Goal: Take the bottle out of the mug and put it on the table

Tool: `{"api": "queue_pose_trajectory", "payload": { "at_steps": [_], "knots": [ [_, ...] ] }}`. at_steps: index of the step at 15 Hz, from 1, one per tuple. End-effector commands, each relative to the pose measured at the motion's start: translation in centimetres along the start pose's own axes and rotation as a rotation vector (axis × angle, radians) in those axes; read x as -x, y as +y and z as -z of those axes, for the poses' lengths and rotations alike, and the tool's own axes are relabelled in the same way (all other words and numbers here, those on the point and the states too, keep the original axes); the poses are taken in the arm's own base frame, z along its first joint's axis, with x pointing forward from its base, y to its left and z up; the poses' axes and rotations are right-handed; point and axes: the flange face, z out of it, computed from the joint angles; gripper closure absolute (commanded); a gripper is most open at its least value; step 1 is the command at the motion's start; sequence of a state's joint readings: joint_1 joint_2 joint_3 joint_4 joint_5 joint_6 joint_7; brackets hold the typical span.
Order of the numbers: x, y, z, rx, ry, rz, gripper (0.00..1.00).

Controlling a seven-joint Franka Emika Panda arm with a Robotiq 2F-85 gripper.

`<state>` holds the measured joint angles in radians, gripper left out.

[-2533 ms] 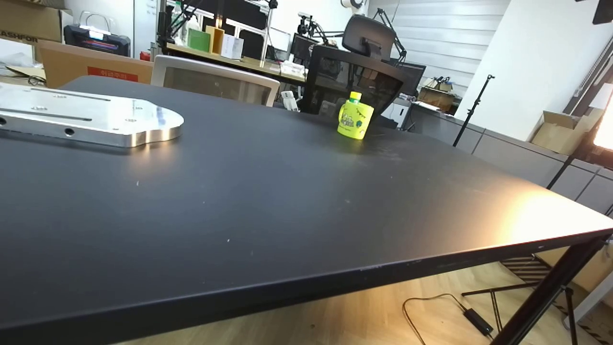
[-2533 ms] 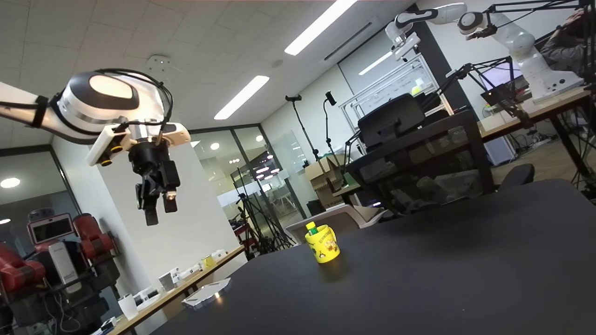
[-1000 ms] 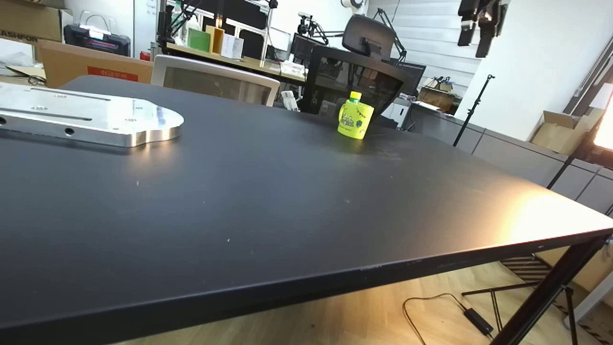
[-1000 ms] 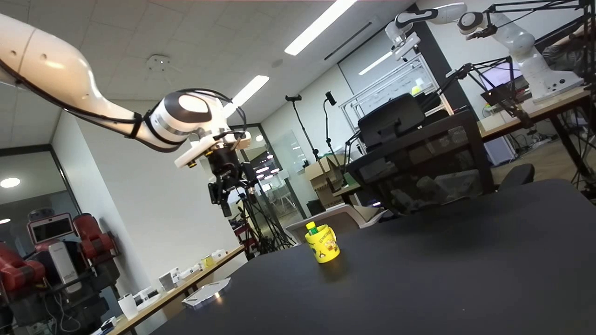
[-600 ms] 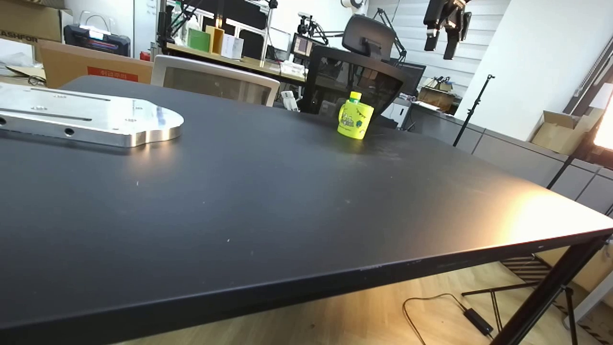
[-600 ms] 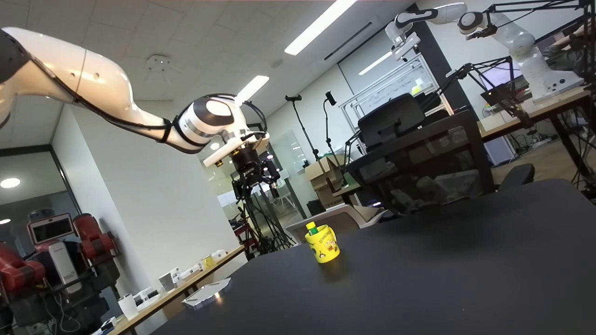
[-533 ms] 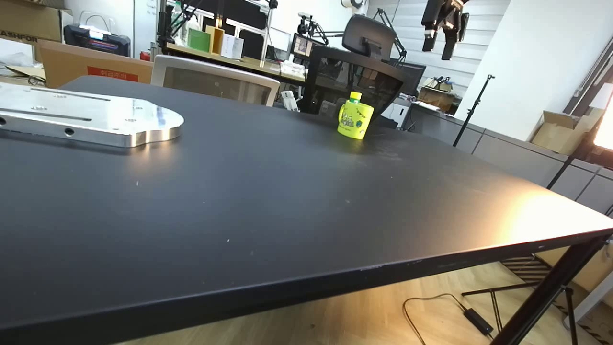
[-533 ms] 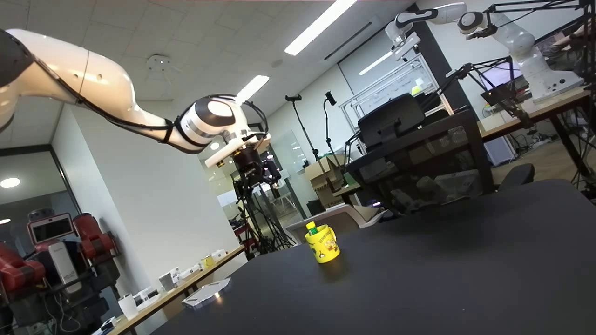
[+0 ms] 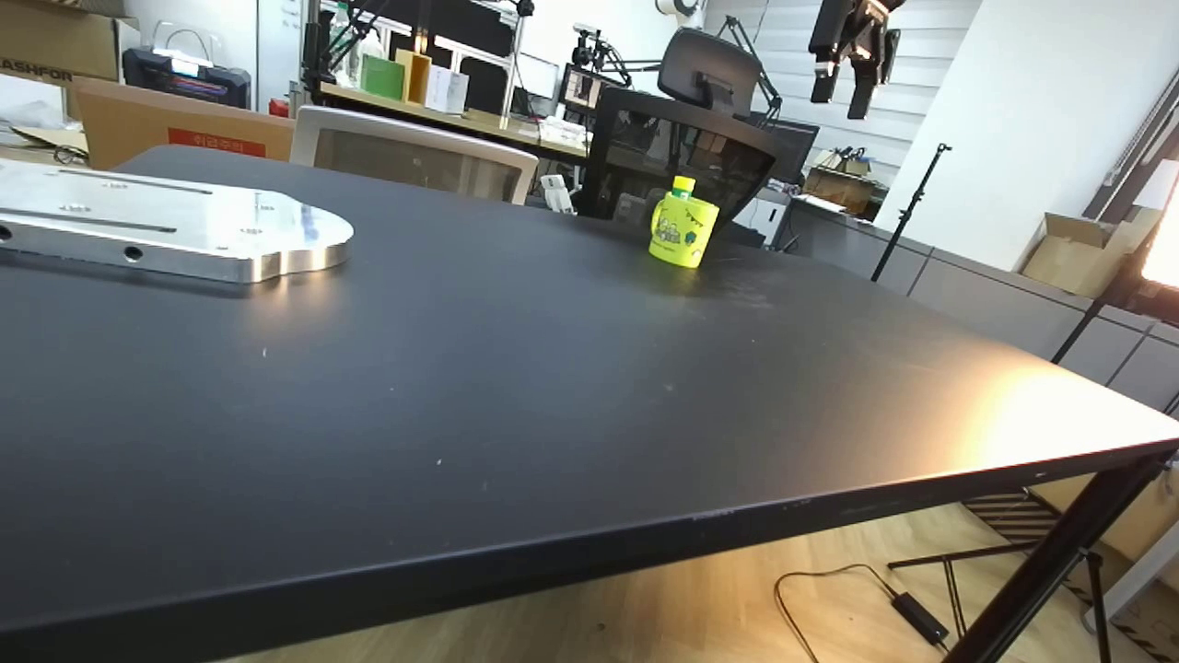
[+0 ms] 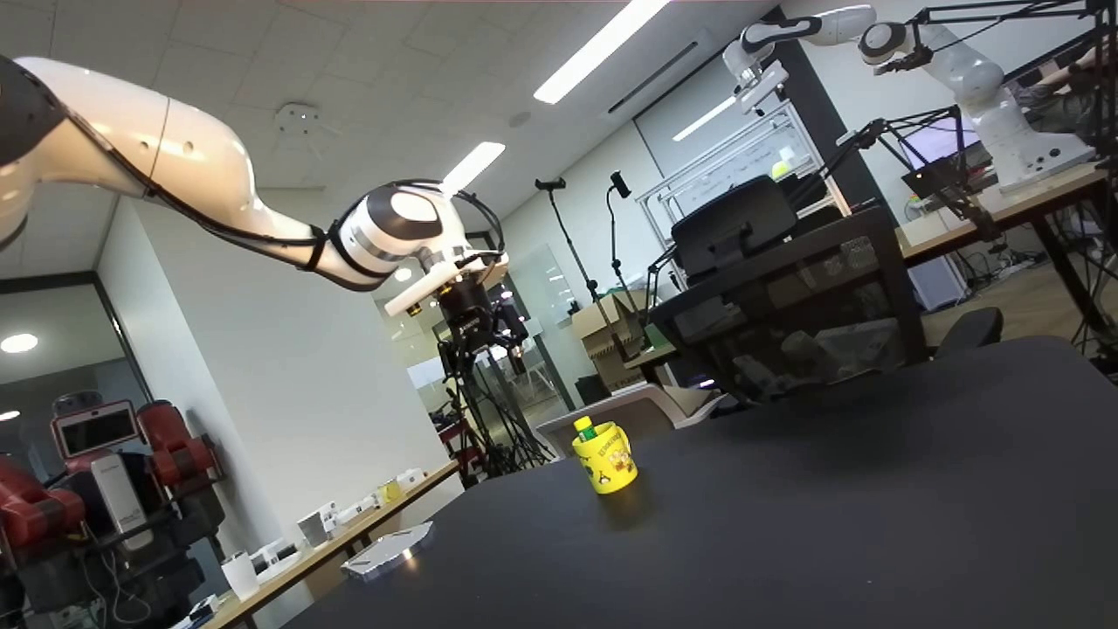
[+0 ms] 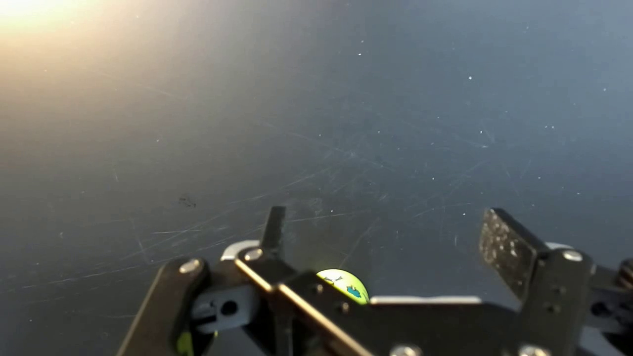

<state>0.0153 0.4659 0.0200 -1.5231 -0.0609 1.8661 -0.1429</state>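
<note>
A yellow mug stands upright on the black table (image 9: 553,387), in both exterior views (image 9: 683,235) (image 10: 606,463). A bottle with a yellow cap (image 9: 683,184) and green neck (image 10: 588,432) sticks up out of the mug; its lower part is hidden inside. My gripper is open and empty, high above the table and apart from the mug, in both exterior views (image 9: 842,99) (image 10: 486,362). In the wrist view my gripper (image 11: 384,227) has its fingers wide apart. Only part of the mug's side (image 11: 346,285) shows there, behind the gripper's body; the bottle is hidden.
A flat silver metal plate lies on the table near its edge, in both exterior views (image 9: 184,221) (image 10: 389,552). A dark mesh chair (image 10: 795,306) and a light-framed chair (image 9: 414,152) stand close behind the table's far edge.
My arm has swung across and come nearer to the mug, entering from the upper right in an exterior view. Over the last half second it barely moves. Mug and bottle have stayed put.
</note>
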Motion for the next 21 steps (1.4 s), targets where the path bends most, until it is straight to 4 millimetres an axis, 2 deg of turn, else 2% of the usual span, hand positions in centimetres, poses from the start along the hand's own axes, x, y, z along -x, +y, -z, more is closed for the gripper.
{"api": "queue_pose_trajectory", "payload": {
  "at_steps": [1, 6, 18, 21],
  "knots": [
    [0.0, 0.0, 0.1, 0.000, -0.001, 0.000, 0.00],
    [0.0, 0.0, 0.1, 0.000, -0.001, 0.000, 0.00],
    [-8.5, 1.7, 2.0, 0.073, 0.137, 0.095, 0.00],
    [-10.1, 2.0, 2.8, 0.087, 0.182, 0.108, 0.00]
  ]
}}
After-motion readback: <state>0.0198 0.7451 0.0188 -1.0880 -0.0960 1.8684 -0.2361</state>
